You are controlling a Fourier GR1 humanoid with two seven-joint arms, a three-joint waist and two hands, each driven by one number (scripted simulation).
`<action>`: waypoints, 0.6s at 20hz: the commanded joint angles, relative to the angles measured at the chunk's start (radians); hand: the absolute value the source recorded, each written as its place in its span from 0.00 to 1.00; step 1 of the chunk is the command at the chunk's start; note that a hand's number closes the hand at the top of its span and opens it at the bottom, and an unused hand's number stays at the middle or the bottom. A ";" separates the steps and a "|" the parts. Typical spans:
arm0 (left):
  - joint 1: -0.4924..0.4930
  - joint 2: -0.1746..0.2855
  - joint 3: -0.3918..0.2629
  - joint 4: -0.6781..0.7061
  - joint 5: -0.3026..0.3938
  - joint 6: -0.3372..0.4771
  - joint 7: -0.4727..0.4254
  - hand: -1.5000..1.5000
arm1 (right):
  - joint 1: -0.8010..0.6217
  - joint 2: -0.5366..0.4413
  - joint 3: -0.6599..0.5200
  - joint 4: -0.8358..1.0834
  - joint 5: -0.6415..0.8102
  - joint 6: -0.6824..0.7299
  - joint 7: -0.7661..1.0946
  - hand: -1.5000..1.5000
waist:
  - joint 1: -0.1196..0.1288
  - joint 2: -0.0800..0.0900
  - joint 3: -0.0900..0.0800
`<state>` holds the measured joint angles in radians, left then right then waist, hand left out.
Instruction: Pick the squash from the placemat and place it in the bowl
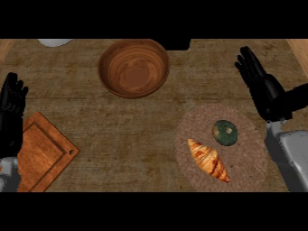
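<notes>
Green squash (225, 132) near right hand (269, 92)

Top edge: a pale round thing (55, 42) and a dark shape (176, 43) behind the bowl (114, 72) are cut off; I cannot identify either. Lower left: my left hand (3, 128) hides part of the cutting board (46, 149), whose near corner runs out at the lower edge, as do my forearms (301, 158).

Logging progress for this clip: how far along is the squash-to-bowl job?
Done: nothing yet; the squash lies on the placemat beside a croissant, not in the bowl. In hand: the right hand is open beside the placemat, touching nothing; the left hand rests open at the left. Left: grasp, carry, place.
</notes>
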<state>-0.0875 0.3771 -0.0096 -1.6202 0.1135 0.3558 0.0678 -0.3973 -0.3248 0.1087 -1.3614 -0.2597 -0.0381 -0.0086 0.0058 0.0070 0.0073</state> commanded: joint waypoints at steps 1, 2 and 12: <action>0.054 -0.025 -0.038 -0.067 -0.013 -0.024 0.008 0.50 | 0.064 0.010 0.067 -0.068 0.027 0.067 0.002 1.00 | -0.004 -0.010 -0.007; -0.025 -0.052 -0.080 0.009 -0.022 -0.016 0.025 0.50 | 0.084 -0.009 0.148 -0.069 0.048 0.157 -0.037 1.00 | -0.020 -0.007 -0.007; -0.017 -0.153 -0.202 0.036 0.010 -0.094 -0.013 0.50 | 0.339 -0.016 0.125 -0.027 0.138 0.111 -0.607 0.00 | -0.040 -0.004 -0.003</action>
<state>-0.1050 0.2703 -0.1673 -1.5959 0.1317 0.2620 0.0652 -0.1872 -0.3893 0.2733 -1.4067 -0.0638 0.0778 -0.3839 -0.0349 0.0003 0.0019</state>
